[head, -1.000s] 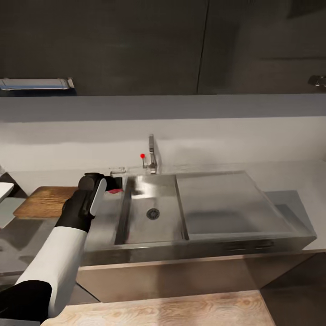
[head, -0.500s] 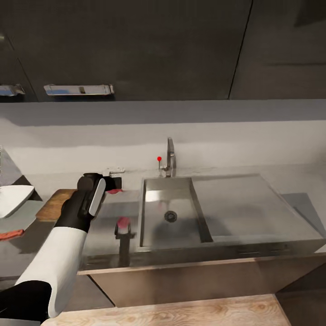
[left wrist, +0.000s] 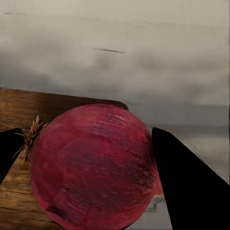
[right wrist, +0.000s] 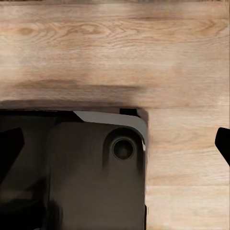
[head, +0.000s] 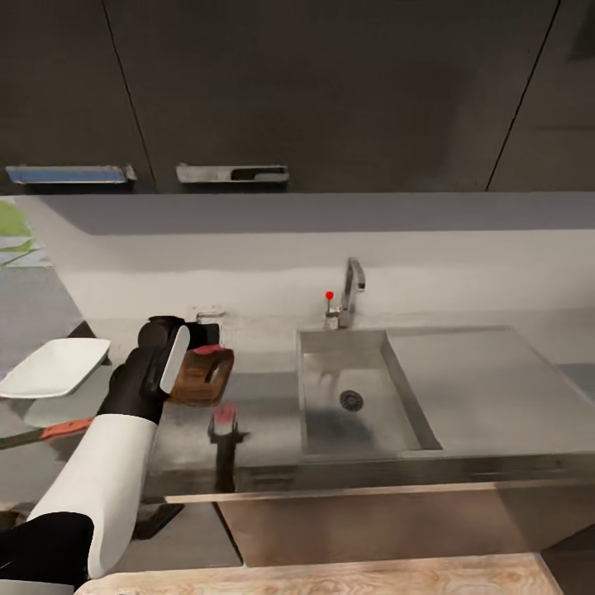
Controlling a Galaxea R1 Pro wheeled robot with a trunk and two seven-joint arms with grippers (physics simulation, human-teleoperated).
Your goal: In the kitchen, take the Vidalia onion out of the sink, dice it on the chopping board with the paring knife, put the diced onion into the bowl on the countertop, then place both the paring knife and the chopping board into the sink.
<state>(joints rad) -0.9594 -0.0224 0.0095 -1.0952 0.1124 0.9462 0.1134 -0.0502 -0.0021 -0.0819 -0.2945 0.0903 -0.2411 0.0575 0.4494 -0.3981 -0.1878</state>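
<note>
White left forearm (head: 99,479), black wrist, black gripper (head: 194,343) with black fingers (left wrist: 184,182).

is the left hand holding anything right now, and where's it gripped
Yes: the left hand holds the red onion, its two fingers pressing on opposite sides of the bulb around its middle, above the chopping board.

Left gripper (head: 207,351) over the chopping board (head: 201,377), left of the sink (head: 364,405); white bowl (head: 54,367) far left.
</note>
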